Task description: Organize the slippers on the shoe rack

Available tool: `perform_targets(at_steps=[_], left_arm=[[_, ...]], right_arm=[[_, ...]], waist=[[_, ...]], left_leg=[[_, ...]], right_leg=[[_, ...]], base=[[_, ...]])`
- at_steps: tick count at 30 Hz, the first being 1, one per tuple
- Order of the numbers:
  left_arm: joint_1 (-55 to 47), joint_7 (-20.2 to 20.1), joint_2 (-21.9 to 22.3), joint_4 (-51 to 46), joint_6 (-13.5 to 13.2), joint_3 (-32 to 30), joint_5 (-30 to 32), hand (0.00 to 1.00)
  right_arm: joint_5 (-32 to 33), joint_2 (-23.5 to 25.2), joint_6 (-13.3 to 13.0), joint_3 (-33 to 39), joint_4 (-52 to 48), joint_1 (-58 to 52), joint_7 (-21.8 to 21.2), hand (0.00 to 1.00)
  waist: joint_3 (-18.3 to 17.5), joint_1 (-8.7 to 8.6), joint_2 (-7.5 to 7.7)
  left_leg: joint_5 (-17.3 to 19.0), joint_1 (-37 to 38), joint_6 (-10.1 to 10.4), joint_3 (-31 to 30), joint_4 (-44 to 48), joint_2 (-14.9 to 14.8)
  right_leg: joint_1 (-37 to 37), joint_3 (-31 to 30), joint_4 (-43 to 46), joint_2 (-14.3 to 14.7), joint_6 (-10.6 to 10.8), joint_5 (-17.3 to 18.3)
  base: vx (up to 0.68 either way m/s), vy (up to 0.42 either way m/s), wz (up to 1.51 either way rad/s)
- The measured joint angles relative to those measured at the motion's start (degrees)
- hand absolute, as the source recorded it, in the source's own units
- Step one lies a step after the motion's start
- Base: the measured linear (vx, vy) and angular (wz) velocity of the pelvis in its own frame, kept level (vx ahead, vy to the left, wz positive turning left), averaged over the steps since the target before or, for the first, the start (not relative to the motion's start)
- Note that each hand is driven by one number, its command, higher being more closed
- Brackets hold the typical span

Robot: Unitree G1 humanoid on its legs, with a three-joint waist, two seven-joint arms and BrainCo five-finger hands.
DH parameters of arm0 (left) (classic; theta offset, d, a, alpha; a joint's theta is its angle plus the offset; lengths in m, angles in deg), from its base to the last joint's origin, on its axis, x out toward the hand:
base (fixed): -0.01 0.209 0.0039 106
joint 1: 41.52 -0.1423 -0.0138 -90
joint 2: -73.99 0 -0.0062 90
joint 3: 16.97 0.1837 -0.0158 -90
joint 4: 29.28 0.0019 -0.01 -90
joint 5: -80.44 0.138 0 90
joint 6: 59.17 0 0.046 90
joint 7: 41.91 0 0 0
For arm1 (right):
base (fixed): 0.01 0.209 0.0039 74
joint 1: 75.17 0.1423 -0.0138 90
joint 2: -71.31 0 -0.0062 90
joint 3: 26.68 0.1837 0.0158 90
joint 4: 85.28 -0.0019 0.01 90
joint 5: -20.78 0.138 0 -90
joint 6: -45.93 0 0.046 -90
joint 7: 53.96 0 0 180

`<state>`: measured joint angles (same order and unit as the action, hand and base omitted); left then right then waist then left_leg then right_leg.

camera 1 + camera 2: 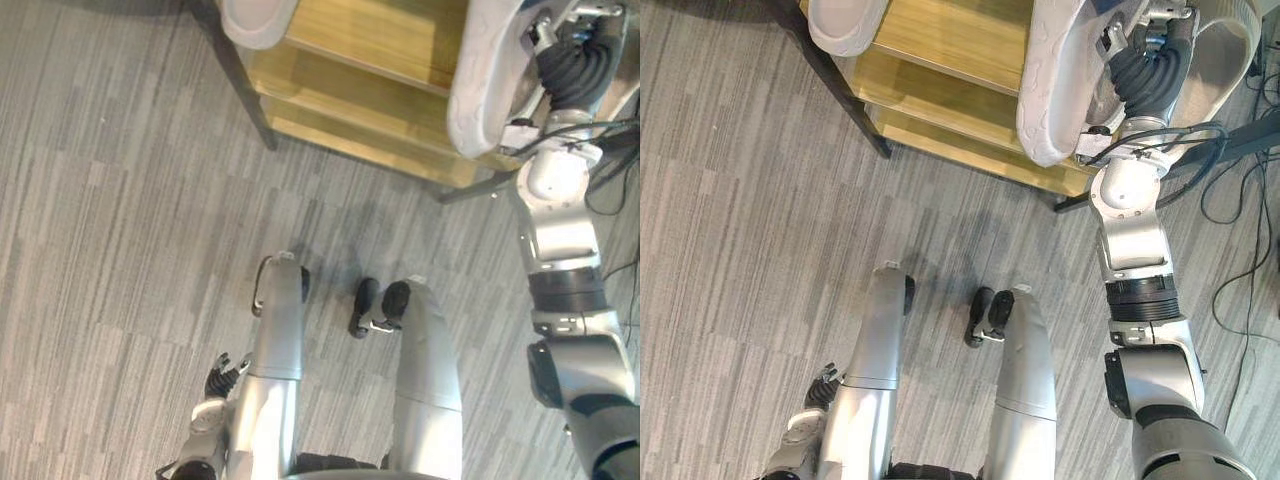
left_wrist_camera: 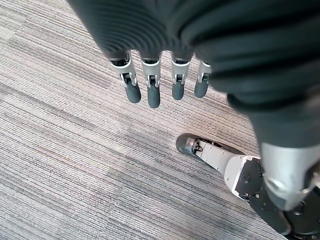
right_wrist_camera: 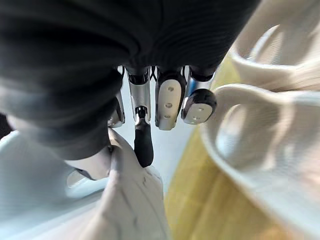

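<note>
Right robot hand (image 1: 1127, 40) clamps the white slipper (image 1: 1052, 90) on edge over the shoe rack (image 1: 950, 40).

The shoe rack shelf (image 1: 950, 40) lies bare between the left slipper (image 1: 845, 25) and the upright slipper (image 1: 1050, 80)

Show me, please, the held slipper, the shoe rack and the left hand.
held slipper (image 1: 485, 80): left eye view, middle of its pale side.
shoe rack (image 1: 385, 38): left eye view, bare wooden shelf.
left hand (image 2: 153, 92): left wrist view, a straight finger.
</note>
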<state>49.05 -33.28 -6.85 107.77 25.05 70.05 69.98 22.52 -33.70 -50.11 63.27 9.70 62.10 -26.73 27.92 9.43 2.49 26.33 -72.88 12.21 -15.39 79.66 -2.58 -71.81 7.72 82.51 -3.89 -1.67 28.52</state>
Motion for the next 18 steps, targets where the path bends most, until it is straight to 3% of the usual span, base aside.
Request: perform_targets(at_steps=[8, 18], left_arm=[[0.0, 0.0, 0.3, -0.4, 0.0, -0.4, 0.2, 0.00], [1.1, 0.1, 1.0, 0.0, -0.1, -1.8, -0.9, 0.00]], right_arm=[[-1.7, 0.0, -0.2, -1.1, 0.8, 0.7, -0.6, 1.00], [-0.4, 0.0, 1.6, -9.6, 19.9, 16.4, -4.0, 1.00]], waist=[[-1.8, 0.36, -0.06], [-2.1, 1.61, -0.08]], left_leg=[[0.0, -0.2, 0.0, -0.9, -0.5, 0.0], [-0.2, -1.4, 0.1, -2.2, -1.1, 0.1]], right_leg=[[0.5, 1.0, -0.9, -0.1, -0.2, -0.1], [0.1, 2.4, -2.0, -0.3, -0.6, -0.3]], base=[[0.01, -0.003, 0.01], [0.01, -0.005, 0.02]])
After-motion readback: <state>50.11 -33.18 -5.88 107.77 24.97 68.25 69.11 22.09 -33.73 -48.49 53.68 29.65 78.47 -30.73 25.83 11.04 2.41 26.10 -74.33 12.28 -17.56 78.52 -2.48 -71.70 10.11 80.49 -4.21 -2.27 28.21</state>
